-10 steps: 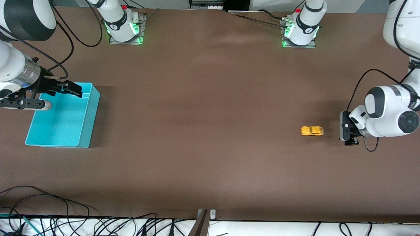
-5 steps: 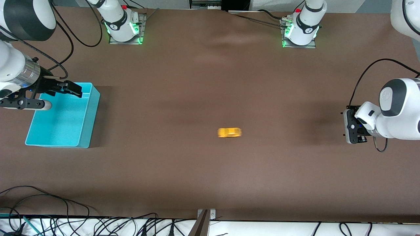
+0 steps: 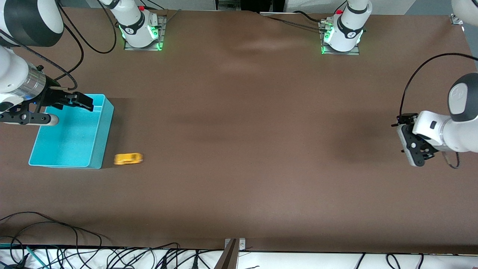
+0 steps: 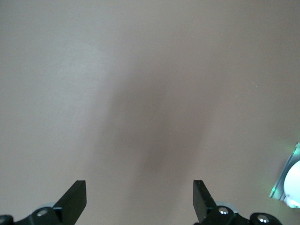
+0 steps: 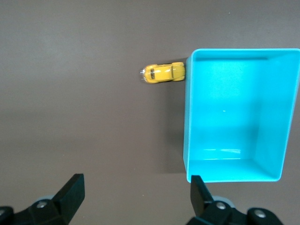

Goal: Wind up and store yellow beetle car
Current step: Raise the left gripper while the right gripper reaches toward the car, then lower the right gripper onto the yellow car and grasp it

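While both end effectors hang wide open, left end effector [image 3: 413, 144] retreating, right end effector [image 3: 80, 101] over the turquoise plastic bin [image 3: 95, 162], the small yellow beetle car [image 3: 128, 158] has rolled across the brown tabletop [image 3: 239, 149] right beside it.

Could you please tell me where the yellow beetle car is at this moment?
In the front view, the yellow beetle car sits on the table at the right arm's end, just outside the turquoise bin, beside the corner nearest the front camera.

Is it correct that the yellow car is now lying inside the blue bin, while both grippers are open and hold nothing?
Not quite. The yellow beetle car is on the table beside the blue bin, at its outer wall, not inside; the right wrist view shows it. The left gripper and right gripper are indeed open and empty.
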You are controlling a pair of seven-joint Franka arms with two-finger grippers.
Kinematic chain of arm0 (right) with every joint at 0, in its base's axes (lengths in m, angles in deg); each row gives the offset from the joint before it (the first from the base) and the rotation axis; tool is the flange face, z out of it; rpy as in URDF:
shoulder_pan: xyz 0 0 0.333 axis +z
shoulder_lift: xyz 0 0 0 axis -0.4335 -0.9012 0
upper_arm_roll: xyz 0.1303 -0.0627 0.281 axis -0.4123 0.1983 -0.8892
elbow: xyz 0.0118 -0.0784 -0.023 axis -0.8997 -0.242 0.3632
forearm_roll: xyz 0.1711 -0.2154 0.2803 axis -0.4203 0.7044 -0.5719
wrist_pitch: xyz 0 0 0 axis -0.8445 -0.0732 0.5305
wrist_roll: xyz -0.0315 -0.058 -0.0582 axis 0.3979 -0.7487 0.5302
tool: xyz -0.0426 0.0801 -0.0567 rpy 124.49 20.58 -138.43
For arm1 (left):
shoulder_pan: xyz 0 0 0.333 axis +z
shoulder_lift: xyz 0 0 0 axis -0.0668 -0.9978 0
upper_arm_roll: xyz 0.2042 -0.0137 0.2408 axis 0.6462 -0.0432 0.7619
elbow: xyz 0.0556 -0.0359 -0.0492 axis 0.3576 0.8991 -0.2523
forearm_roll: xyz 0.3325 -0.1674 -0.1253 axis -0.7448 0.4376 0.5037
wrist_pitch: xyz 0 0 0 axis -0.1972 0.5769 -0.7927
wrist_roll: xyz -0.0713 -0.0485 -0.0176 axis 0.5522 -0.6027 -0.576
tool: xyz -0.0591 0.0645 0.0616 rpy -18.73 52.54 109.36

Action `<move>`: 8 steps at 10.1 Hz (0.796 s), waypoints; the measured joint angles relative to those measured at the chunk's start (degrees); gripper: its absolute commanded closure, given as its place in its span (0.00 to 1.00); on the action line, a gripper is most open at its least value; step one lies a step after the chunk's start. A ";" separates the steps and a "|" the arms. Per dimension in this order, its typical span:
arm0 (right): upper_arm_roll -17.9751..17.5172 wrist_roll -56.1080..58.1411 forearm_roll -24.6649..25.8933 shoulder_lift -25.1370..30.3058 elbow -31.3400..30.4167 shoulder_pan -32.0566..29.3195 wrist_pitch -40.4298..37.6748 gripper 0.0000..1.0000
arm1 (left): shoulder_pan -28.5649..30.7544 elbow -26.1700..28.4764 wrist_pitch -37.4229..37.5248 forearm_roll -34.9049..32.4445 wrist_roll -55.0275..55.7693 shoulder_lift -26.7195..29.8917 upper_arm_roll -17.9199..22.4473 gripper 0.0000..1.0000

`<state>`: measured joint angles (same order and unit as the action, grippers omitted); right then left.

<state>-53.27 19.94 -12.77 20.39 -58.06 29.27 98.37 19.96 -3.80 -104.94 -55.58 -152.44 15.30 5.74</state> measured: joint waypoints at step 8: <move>0.06 20.76 0.01 -4.40 -0.08 -0.13 2.04 0.00 | -1.74 -3.30 3.28 3.59 30.65 7.13 -3.63 0.00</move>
<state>-53.21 40.70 -12.76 15.99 -58.14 29.14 100.40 18.22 -7.10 -101.67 -51.98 -121.79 22.43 2.11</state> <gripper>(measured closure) 0.000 0.000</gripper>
